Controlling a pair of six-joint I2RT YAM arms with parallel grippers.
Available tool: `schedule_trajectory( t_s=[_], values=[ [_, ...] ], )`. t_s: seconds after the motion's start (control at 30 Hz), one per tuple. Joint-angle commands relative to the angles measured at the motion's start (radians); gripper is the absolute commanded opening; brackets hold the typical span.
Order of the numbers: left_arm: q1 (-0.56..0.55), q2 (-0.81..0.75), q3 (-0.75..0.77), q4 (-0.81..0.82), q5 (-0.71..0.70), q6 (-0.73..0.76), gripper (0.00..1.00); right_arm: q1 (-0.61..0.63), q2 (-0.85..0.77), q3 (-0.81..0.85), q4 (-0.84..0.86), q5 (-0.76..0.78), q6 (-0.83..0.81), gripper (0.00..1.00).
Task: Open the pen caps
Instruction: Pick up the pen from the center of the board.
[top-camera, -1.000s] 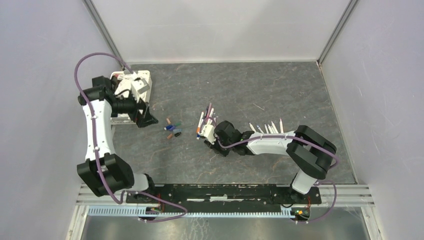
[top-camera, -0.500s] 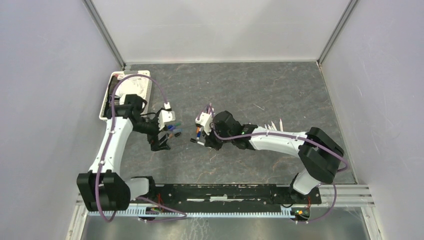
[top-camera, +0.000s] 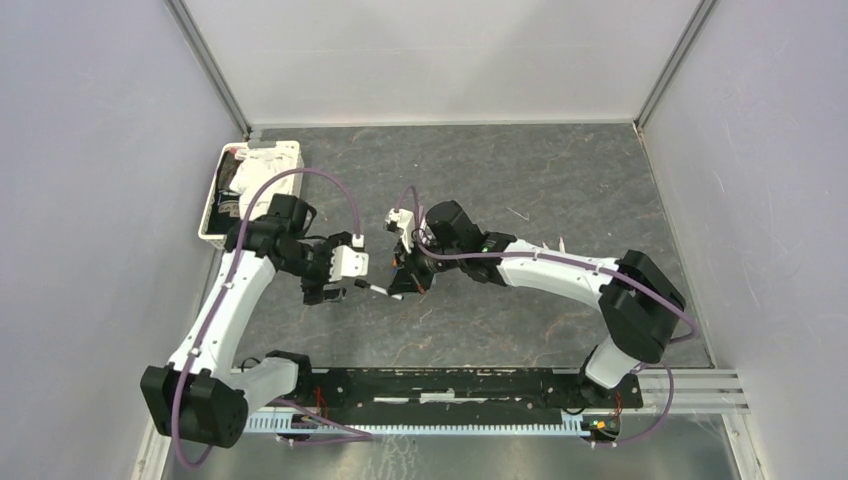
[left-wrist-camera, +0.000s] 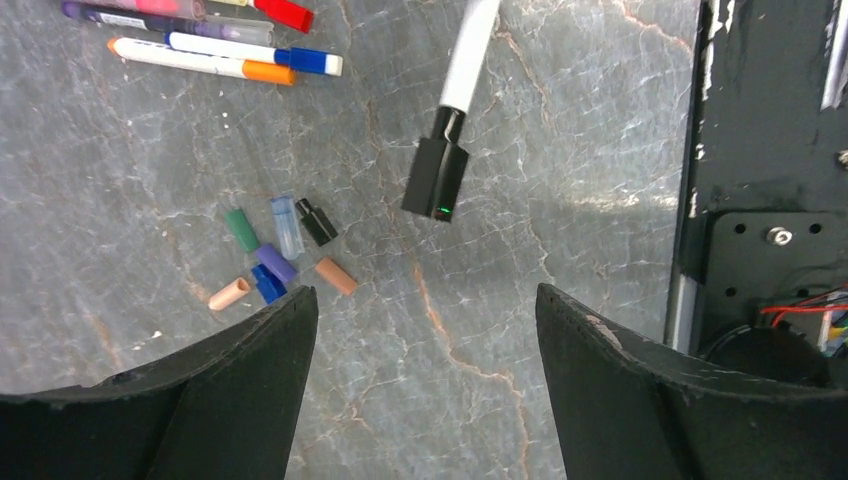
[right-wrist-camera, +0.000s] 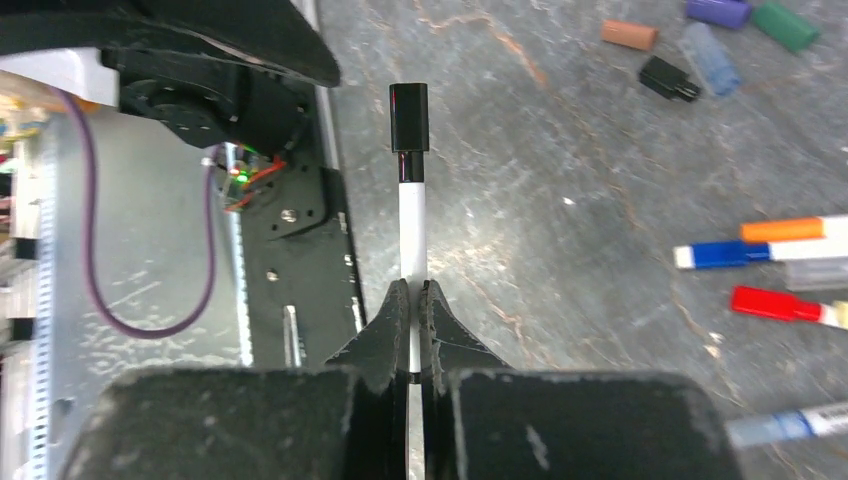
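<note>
My right gripper (right-wrist-camera: 414, 300) is shut on the white barrel of a pen (right-wrist-camera: 412, 230), which carries a black cap (right-wrist-camera: 409, 117) at its far end. It holds the pen above the table, pointing at my left gripper (top-camera: 335, 292). In the left wrist view the black cap (left-wrist-camera: 437, 178) hangs just beyond my left gripper (left-wrist-camera: 425, 295), which is open and empty. Several loose caps lie on the table: green (left-wrist-camera: 241, 229), pale blue (left-wrist-camera: 288, 226), black (left-wrist-camera: 317, 222), purple (left-wrist-camera: 275, 264), blue (left-wrist-camera: 267, 284) and orange (left-wrist-camera: 336, 276).
Capped pens with orange (left-wrist-camera: 268, 72), blue (left-wrist-camera: 305, 62) and red (left-wrist-camera: 283, 13) caps lie beyond the loose caps. A white tray (top-camera: 208, 215) of cloth stands at the back left. The black base rail (left-wrist-camera: 760, 150) runs along the near edge.
My left arm has swung from the tray to the middle, facing the right gripper. My right gripper has lifted the black-capped pen off the pile and pointed it left.
</note>
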Motion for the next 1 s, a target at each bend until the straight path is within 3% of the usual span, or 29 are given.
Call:
schedule_trajectory(
  t_s=[0.0,0.53,0.77,0.93,0.97],
  values=[
    [-0.04,-0.055,-0.009,0.053,-0.036,0.08,0.83,-0.008,0.043,0.051,0.1,-0.134,0.115,0.0],
    [-0.12,-0.147,-0.05,0.08,-0.114,0.157,0.69,-0.023,0.116,0.059,0.303,-0.239,0.33,0.0],
    [-0.158,-0.153,-0.046,0.096,-0.108,0.141,0.53,-0.031,0.124,0.064,0.315,-0.247,0.353,0.0],
    [-0.182,-0.15,-0.037,0.097,-0.119,0.121,0.32,-0.034,0.13,0.064,0.321,-0.245,0.363,0.01],
    [-0.187,-0.148,-0.035,0.096,-0.121,0.116,0.28,-0.034,0.131,0.064,0.322,-0.24,0.366,0.11]
  ],
)
